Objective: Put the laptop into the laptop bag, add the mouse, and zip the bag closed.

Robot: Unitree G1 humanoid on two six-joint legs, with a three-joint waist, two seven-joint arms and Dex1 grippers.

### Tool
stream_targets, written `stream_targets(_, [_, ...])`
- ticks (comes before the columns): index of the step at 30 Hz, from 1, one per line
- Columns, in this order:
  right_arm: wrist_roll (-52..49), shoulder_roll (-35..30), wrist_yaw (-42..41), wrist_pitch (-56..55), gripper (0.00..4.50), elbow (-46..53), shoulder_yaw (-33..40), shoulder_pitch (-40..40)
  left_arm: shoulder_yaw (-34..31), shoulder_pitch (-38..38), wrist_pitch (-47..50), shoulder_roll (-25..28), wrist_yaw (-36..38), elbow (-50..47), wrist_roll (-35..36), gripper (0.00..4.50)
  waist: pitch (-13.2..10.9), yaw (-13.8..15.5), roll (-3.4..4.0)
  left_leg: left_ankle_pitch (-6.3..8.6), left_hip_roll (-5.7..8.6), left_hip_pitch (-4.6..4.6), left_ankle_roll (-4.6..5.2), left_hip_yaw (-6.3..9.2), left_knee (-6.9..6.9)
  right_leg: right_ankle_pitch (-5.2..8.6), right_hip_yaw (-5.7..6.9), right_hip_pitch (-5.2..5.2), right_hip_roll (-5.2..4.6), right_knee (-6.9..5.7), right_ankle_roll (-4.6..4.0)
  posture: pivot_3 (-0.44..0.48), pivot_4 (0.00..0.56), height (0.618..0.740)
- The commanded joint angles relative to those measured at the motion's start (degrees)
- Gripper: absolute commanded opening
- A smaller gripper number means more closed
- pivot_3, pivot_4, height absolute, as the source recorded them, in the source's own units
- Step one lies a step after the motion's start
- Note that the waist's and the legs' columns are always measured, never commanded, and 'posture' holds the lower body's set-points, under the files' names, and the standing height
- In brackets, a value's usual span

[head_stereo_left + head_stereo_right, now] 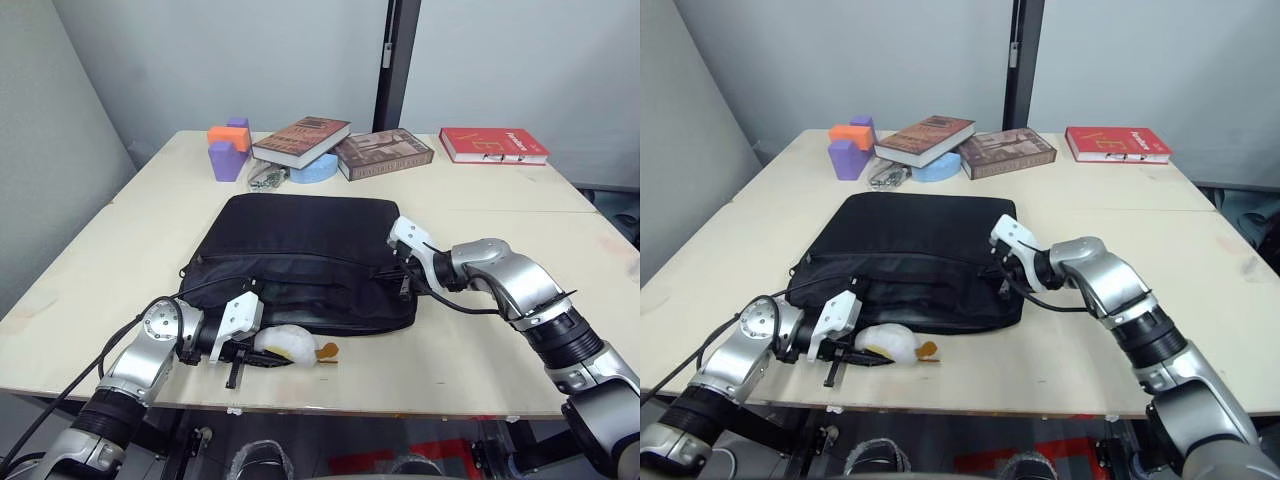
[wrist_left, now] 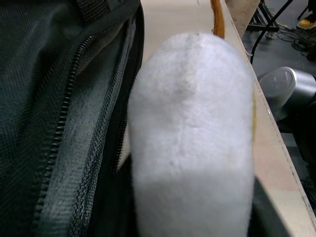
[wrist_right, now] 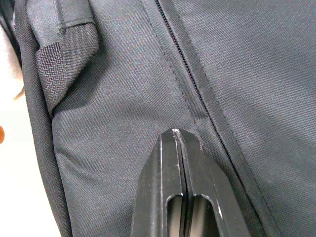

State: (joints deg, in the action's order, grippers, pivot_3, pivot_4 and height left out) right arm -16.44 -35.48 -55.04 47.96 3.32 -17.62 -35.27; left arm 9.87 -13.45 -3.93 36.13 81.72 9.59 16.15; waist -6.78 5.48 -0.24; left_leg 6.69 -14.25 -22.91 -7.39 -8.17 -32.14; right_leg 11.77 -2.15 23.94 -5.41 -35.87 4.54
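The black laptop bag [image 1: 300,240] lies flat in the middle of the table, its front zip edge [image 2: 64,113] gaping towards me. My left gripper [image 1: 250,362] is at the bag's near edge, closing on a fluffy white toy [image 2: 192,123] with orange feet [image 1: 327,350], which rests against the open zip. My right gripper [image 3: 177,132] is shut, its tips pressed on the bag's fabric beside a zip line [image 3: 197,84] at the bag's right end. The laptop is out of view.
At the back of the table lie two books [image 1: 300,140] [image 1: 383,152], a red book [image 1: 492,145], purple and orange blocks [image 1: 228,148] and a blue object [image 1: 315,168]. The table's front edge [image 1: 400,408] runs just below the toy.
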Motion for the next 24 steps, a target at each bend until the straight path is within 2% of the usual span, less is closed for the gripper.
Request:
stream_targets(1, [0.5, -0.7, -0.2, 1.7, 0.0, 0.3, -1.2, 1.7, -0.6, -0.8, 2.4, -0.3, -0.8, -3.8, 2.0, 0.05, 0.0, 0.1, 0.0, 0.0, 0.0, 0.0, 0.0, 0.0, 0.0, 0.0, 0.0, 0.0, 0.0, 0.0, 0.0, 0.0, 0.15, 0.74])
stream_targets(12, [0.4, -1.2, -0.7, 2.7, 0.0, 1.3, -1.4, 1.7, -0.1, -2.4, 9.6, 3.2, 0.3, -15.1, 4.9, 0.05, 0.0, 0.1, 0.01, 0.0, 0.0, -0.01, 0.0, -0.01, 0.06, 0.0, 0.0, 0.02, 0.0, 0.05, 0.0, 0.0, 0.15, 0.74])
stream_targets(24, [-0.1, -0.3, -0.2, 3.8, 0.0, 2.0, -1.2, 1.2, 7.9, -11.6, 9.8, -7.6, -3.3, -8.0, 0.2, 0.05, 0.0, 0.0, 0.0, 0.0, 0.01, -0.02, 0.0, -0.03, 0.05, 0.0, -0.02, 0.02, 0.0, 0.07, 0.01, 0.0, 0.15, 0.74])
